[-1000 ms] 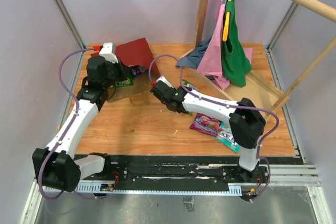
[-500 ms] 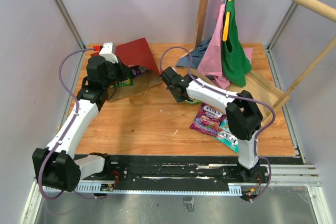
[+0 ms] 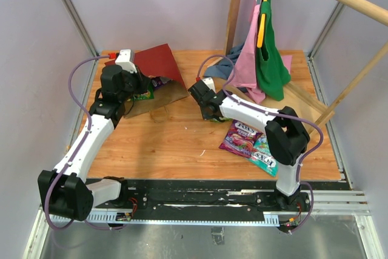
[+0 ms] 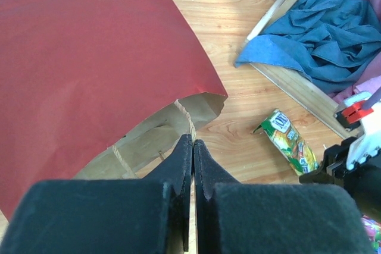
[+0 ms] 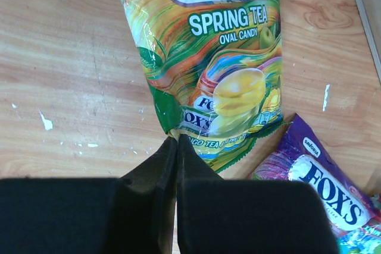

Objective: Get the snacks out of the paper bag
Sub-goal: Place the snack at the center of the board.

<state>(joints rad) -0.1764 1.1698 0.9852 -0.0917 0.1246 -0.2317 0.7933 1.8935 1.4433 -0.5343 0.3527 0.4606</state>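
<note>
Surface: a wooden surface (image 3: 182, 150) boxed in by pale lilac walls (image 3: 151, 10). Pink and green garments (image 3: 260, 59) hang at the far right above a crumpled blue cloth (image 4: 315, 28).
Paper bag: the dark red paper bag (image 3: 159, 65) lies on its side at the far left. Its mouth faces the middle and the brown inside shows.
Left hand: the left hand (image 4: 191, 144) is fully closed by the bag's raised upper lip. A twine handle (image 4: 184, 117) runs in between the tips, and the hand appears to pinch the handle there.
Right hand: the right hand (image 5: 175, 141) is closed tight with its tips on the bottom seam of the green Spring Tea packet (image 5: 220, 69). It looks like a pinch on the seam alone; how much film is caught I cannot tell.
Green packet: it lies flat on the wood between the bag's mouth and the blue cloth, clear of the bag.
Snacks out: a purple packet (image 3: 241, 137) and a teal packet (image 3: 264, 157) lie touching, well apart from the bag.
Snacks left: several packets in the mouth (image 3: 159, 80) are still inside, so the task is probably only partly done.
Risk, grip: glossy film held by a thin seam could slide free if the packet is lifted or swung.
Risk, bag: the bag is light and lies on its side. A tug on the handle could drag or tip it and tumble the remaining packets deeper.
Risk, arms: a reach back into the mouth brings the right hand close to the left, so the two could knock together.
</note>
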